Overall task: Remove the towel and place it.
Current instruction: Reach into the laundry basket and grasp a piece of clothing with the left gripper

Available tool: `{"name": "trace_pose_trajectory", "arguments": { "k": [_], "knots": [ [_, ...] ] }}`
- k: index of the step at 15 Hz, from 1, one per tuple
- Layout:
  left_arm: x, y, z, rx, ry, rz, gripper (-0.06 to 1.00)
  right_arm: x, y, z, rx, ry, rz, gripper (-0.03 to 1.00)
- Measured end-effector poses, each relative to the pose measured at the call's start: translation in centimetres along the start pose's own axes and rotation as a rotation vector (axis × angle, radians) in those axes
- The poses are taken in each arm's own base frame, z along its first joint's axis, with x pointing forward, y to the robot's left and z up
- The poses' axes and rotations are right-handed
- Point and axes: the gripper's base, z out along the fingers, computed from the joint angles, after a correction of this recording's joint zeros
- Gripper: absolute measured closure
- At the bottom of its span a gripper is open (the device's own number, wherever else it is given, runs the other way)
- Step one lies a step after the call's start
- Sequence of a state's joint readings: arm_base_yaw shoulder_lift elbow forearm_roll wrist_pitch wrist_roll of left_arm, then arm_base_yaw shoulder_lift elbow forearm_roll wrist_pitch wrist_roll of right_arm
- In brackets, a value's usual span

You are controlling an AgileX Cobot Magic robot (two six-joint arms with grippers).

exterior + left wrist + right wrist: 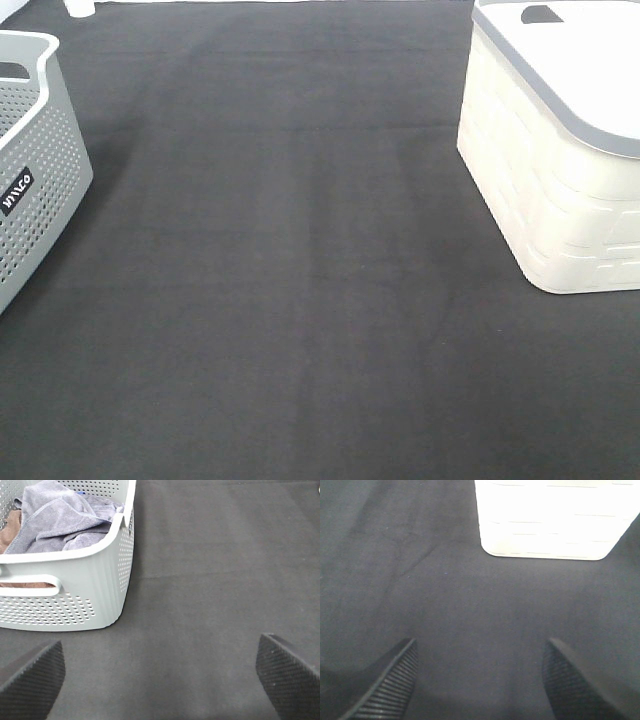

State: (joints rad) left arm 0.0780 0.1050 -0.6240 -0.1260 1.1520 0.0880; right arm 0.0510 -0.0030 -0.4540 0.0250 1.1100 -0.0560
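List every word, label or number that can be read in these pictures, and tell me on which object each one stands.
Black label on the wall of the grey basket: white capital letters on a slant; the last two look like "CO", the rest are too blurred to read.
Cream basket: no text visible.
Towel inside the grey basket: no readable tag or print.
Nothing else bears writing.

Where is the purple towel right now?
The towel lies crumpled inside the grey basket, beside a brown cloth, as the left wrist view shows. That basket stands at the left edge of the exterior high view.
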Motion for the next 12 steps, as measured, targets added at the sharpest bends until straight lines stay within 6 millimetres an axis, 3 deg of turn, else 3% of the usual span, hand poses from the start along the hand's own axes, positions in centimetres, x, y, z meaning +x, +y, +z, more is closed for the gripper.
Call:
{"name": "trace_pose_trajectory", "arguments": {
  "k": [3, 6, 11, 12],
  "knots": [
    [-4.7, -0.1, -0.3, 0.028, 0.100, -0.014, -0.03, 0.0, 0.0, 0.0, 0.000, 0.000, 0.000, 0.29],
    [-10.6, 0.3, 1.3, 0.031, 0.162, -0.009, -0.03, 0.0, 0.0, 0.0, 0.000, 0.000, 0.000, 0.29],
    [-19.2, 1.1, 7.1, 0.076, 0.245, 0.161, -0.03, 0.0, 0.0, 0.0, 0.000, 0.000, 0.000, 0.29],
    [-20.9, 1.4, 9.6, 0.097, 0.279, 0.227, -0.03, 0.0, 0.0, 0.0, 0.000, 0.000, 0.000, 0.29]
  ]
}}
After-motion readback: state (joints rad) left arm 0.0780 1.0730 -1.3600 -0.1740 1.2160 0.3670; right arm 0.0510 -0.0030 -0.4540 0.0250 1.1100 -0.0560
